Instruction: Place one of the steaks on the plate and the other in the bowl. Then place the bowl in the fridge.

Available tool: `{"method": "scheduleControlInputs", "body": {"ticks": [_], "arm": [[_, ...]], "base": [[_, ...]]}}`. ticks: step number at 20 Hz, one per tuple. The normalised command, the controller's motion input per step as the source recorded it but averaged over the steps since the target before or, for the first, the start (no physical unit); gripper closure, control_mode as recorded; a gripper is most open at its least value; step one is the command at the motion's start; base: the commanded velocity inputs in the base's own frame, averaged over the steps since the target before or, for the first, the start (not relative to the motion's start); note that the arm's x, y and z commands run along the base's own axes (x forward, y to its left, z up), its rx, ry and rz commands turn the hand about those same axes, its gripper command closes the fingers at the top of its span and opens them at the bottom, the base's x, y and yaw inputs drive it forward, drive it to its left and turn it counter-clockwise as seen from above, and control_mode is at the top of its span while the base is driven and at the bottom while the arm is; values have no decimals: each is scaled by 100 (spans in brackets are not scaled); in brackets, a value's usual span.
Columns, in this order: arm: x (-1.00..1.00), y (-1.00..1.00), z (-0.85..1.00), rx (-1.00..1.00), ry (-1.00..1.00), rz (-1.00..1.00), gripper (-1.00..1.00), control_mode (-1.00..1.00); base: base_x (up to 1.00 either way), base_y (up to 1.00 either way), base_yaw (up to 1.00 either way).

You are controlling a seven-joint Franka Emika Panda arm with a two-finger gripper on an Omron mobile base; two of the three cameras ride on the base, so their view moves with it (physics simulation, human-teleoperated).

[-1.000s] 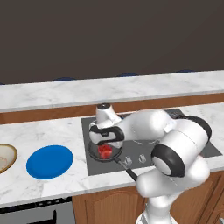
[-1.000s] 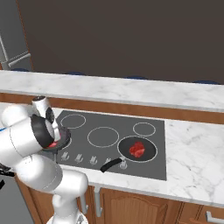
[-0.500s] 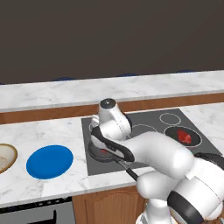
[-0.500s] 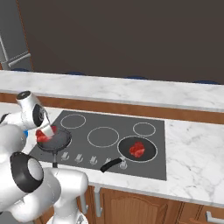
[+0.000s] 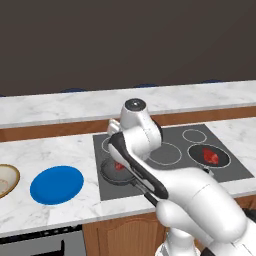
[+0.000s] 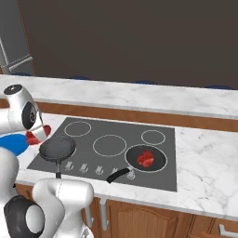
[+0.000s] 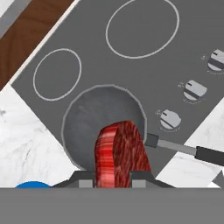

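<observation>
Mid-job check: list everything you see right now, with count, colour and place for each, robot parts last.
steaks: two, red; one held in the gripper above the left pan, one in the right pan
frying pans: two, dark; left one empty, right one, both on the cooktop
cooktop: one, dark grey, set in the counter
plate: one, blue, on the counter left of the cooktop
bowl: one, tan with brown rim, at the far left edge
counter: one, white marble
fridge: one, grey, far left
gripper: one, dark tips, shut on a steak

counter around plate (image 5: 57, 184): bare | obstacle: pan (image 6: 57, 148) beside
</observation>
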Motion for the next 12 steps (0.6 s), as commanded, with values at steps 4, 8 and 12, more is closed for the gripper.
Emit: {"method": "scheduleControlInputs", "body": {"ticks": [4, 8, 12], "arm": [[-26, 35, 18, 9, 2, -2, 100, -100], [-10, 52, 2, 4, 0, -2, 100, -100], [0, 59, 0, 1, 0, -4, 100, -100]], "base": [[0, 0, 0], [0, 0, 0], [0, 0, 0]]}}
